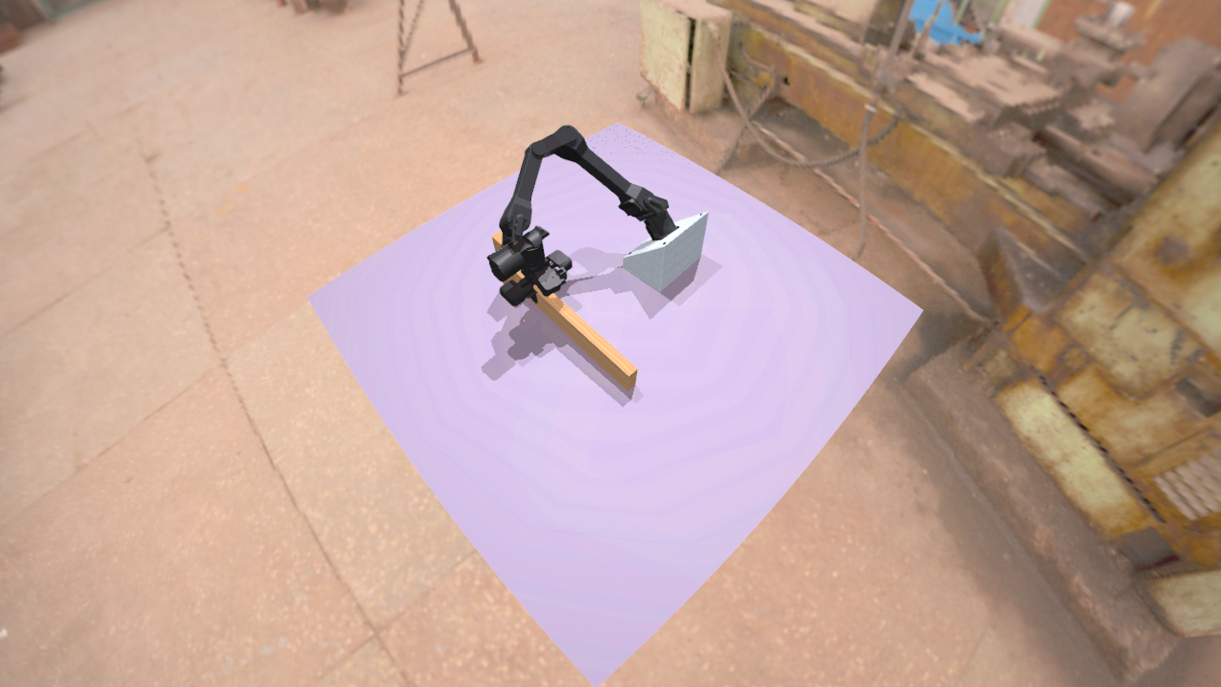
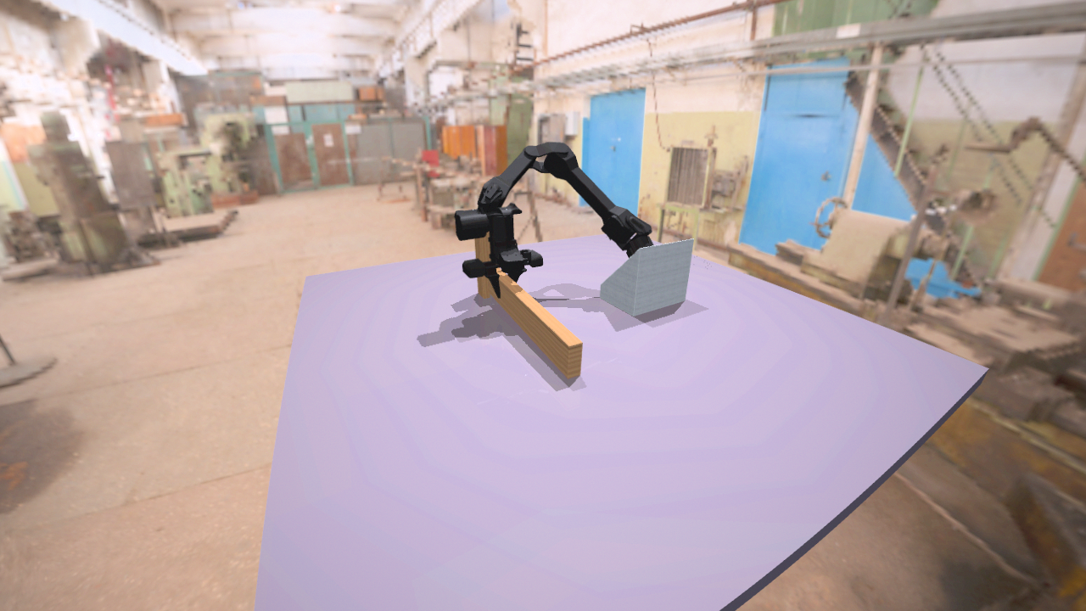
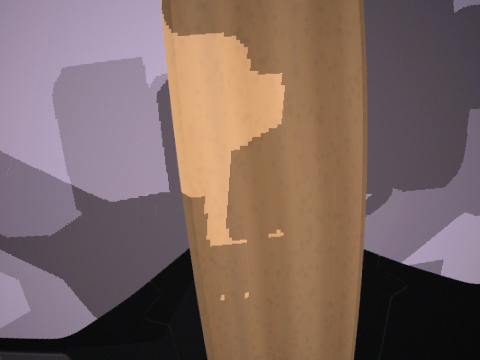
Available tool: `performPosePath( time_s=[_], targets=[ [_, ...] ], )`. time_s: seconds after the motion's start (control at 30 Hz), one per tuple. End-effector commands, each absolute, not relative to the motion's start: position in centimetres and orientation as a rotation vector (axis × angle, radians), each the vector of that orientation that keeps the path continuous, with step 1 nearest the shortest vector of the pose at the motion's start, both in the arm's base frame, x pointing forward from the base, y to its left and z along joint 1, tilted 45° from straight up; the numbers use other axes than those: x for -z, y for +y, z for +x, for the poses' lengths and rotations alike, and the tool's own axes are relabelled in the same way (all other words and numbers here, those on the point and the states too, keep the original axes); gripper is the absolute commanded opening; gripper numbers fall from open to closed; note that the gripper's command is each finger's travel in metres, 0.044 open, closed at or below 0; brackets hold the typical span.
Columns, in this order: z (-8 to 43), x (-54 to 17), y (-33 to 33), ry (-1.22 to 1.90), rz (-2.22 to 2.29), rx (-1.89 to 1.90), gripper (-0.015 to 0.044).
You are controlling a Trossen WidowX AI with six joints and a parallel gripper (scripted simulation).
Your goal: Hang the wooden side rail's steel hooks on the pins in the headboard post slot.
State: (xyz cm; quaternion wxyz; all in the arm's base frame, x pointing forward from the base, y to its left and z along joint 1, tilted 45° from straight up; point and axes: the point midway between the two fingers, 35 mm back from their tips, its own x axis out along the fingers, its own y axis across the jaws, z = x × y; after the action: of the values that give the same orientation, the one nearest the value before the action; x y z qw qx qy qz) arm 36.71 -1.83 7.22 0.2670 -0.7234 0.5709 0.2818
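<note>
Wood fills the middle of my wrist view: it is the top of the wooden side rail [image 1: 589, 337] [image 2: 539, 327] [image 3: 275, 175], and my black gripper [image 1: 535, 294] [image 2: 506, 279] [image 3: 255, 244] has it. The fingers [image 2: 497, 286] are closed on the rail, one on each long side, near the end by the headboard post [image 1: 497, 239] [image 2: 483, 284].

The rail is long and straight, with its narrow side up. Its far end points away from the post and is down low by the purple tabletop [image 1: 597, 512] [image 2: 531, 471]. I can't tell if that end touches it or is just a tiny bit up.

The post is made of wood too and stands up tall behind the gripper. My gripper hides the spot where the rail and post come close, so I can't tell if they touch. I can't see the two hooks, the slot or the pins, so I can't say if the rail hangs there.

My black arm [image 1: 602, 171] [image 2: 592, 189] bends up high, then comes down to the rail. Its other end goes down at the gray block [image 1: 674, 260] [image 2: 652, 281] with a sloped side. That block is well apart from the rail. Dark shadows lie on both sides of the wood.
</note>
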Motion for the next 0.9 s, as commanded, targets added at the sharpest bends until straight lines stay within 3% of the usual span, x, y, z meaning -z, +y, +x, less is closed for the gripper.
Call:
performPosePath(
  time_s=[0.0,0.87],
  targets=[
    [36.78,-7.61,-1.85,1.534,-1.958,-0.753,0.0],
    [36.9,-7.84,-2.03,1.534,-1.958,-0.753,0.0]
  ],
)
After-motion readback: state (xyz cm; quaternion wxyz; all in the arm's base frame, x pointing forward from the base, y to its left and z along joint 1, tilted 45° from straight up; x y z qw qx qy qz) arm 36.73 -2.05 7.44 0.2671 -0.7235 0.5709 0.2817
